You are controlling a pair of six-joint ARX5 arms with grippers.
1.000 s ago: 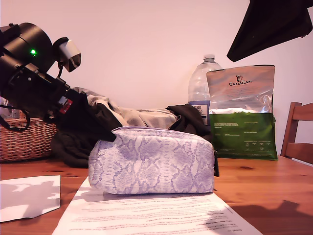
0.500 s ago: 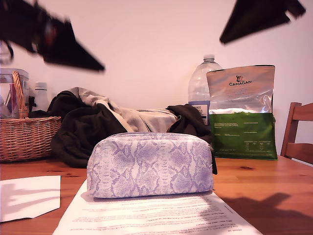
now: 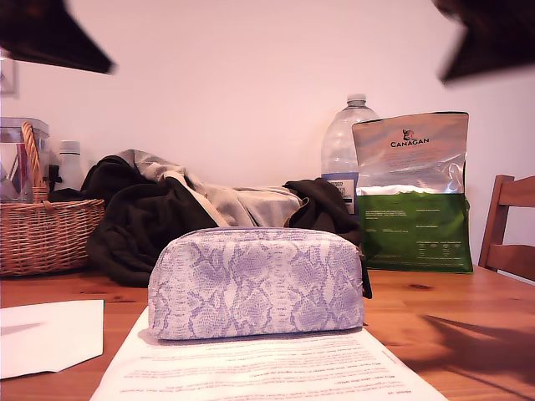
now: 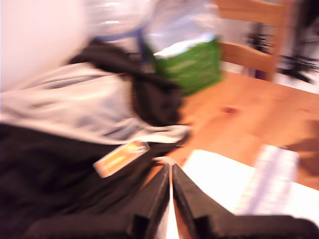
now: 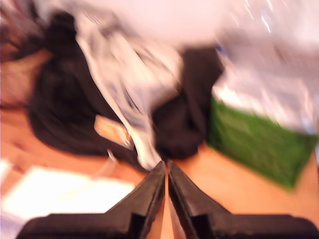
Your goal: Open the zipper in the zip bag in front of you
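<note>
The zip bag point(image 3: 255, 284), a lilac-and-white snakeskin pouch, stands on a printed sheet point(image 3: 259, 368) mid-table in the exterior view. Its zipper point(image 3: 259, 230) shows only as a thin purple line along the top edge. A black tab point(image 3: 367, 282) hangs at the end toward the exterior view's right. Nothing touches the bag. Two dark, blurred arm parts point(image 3: 50, 38) point(image 3: 493, 33) hang high in that view's upper corners. My first gripper point(image 4: 172, 167) is shut on nothing, above dark clothes. My second gripper point(image 5: 166, 163) is also shut and empty. Both wrist views are blurred.
Behind the bag lie heaped dark and grey clothes point(image 3: 159, 209). A wicker basket point(image 3: 42, 238) stands at the exterior view's left. A water bottle point(image 3: 347, 142) and a silver-and-green Canagan bag point(image 3: 414, 192) stand at the back right, with a wooden chair point(image 3: 510, 225) beyond. A white sheet point(image 3: 46, 334) lies front left.
An arm that rested at the bag's end on the exterior view's left has lifted away to the top corner. The other arm has also moved higher. The bag has settled.
</note>
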